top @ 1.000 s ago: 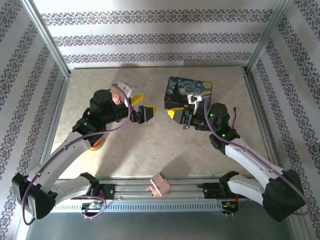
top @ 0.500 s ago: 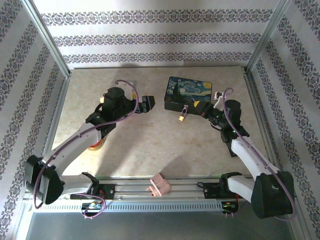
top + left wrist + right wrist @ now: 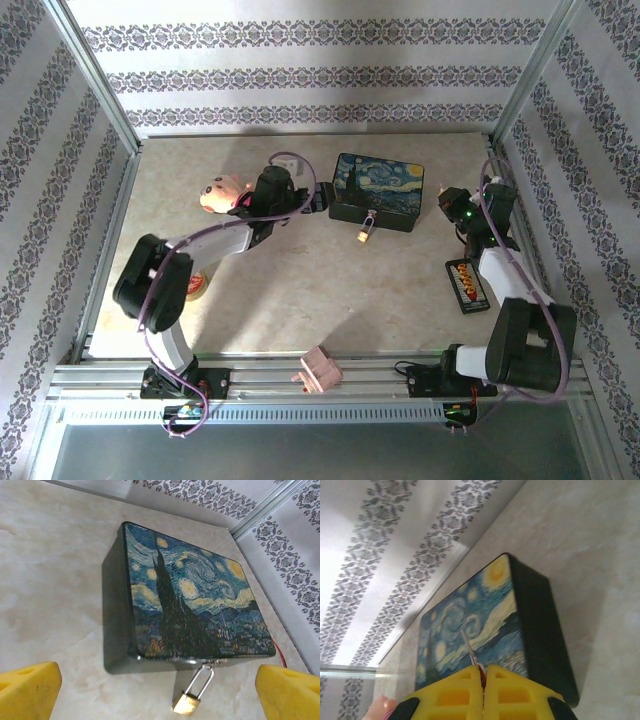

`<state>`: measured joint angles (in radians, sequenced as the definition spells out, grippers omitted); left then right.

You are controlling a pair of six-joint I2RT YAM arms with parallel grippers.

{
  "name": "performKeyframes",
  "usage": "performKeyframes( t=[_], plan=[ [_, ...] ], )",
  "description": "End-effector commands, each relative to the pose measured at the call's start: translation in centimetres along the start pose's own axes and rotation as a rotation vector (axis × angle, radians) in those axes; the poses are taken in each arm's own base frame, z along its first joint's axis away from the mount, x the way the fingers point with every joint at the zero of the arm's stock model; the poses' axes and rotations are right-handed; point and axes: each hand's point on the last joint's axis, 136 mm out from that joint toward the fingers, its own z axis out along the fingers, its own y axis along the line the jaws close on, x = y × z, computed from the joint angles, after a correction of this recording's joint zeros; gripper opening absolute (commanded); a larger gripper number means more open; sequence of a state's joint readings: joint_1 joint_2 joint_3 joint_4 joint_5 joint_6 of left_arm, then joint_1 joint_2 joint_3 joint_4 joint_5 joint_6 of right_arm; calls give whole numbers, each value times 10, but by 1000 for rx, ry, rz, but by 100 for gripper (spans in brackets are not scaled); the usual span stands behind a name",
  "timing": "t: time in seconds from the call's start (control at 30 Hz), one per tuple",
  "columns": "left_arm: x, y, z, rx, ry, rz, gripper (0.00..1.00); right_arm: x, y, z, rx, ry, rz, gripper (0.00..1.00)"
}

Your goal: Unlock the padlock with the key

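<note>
A small brass padlock [image 3: 365, 234] hangs by its silvery shackle from the front latch of the painted box [image 3: 378, 187]. In the left wrist view the padlock [image 3: 187, 703] hangs from the latch, still closed. My left gripper [image 3: 318, 200] is open just left of the box, its yellow fingertips [image 3: 30, 687] wide apart. Right of the box, my right gripper [image 3: 445, 200] is shut on the key [image 3: 469, 649], a thin sliver sticking out of the pinched yellow pads [image 3: 450, 695] toward the box [image 3: 485, 610].
A pink toy [image 3: 222, 192] lies behind the left arm. A black flat device [image 3: 467, 284] lies by the right arm, a tape roll [image 3: 195, 288] at the left, and a pink block [image 3: 318, 370] on the front rail. Patterned walls enclose the table.
The left gripper has swung right and farther back, up to the box's left end. The right gripper has drawn back from the padlock to the box's right end, still pinched shut.
</note>
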<state>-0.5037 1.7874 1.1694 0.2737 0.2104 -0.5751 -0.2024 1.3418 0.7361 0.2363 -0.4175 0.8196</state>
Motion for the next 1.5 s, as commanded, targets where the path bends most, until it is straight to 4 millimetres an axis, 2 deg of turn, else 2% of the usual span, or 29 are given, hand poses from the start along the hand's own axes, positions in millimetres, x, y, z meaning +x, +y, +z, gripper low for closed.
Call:
performKeyframes(
  t=[0.0, 0.2, 0.4, 0.53, 0.83, 1.0, 1.33, 1.47],
  plan=[
    [-21, -25, 18, 114, -48, -24, 99, -18, -13, 15, 48, -36, -24, 0],
    [-4, -7, 58, 120, 16, -77, 99, -16, -36, 52, 75, 18, 4, 0],
    [10, 5, 76, 91, 66, -60, 99, -3, -49, 80, 79, 67, 29, 0],
    [20, 9, 82, 86, 100, -62, 100, 9, -47, 97, 71, 105, 16, 0],
    [32, 10, 81, 110, 128, -78, 78, 41, -26, 121, 19, 187, -1, 0],
    [35, 11, 73, 110, 120, -80, 67, 60, -12, 128, -7, 229, -19, 0],
    [33, 19, 19, 64, 20, -74, 67, 105, 38, 126, -110, 311, -65, 0],
    [39, 23, -2, 49, 7, -98, 67, 127, 56, 122, -144, 343, -75, 0]
  ],
)
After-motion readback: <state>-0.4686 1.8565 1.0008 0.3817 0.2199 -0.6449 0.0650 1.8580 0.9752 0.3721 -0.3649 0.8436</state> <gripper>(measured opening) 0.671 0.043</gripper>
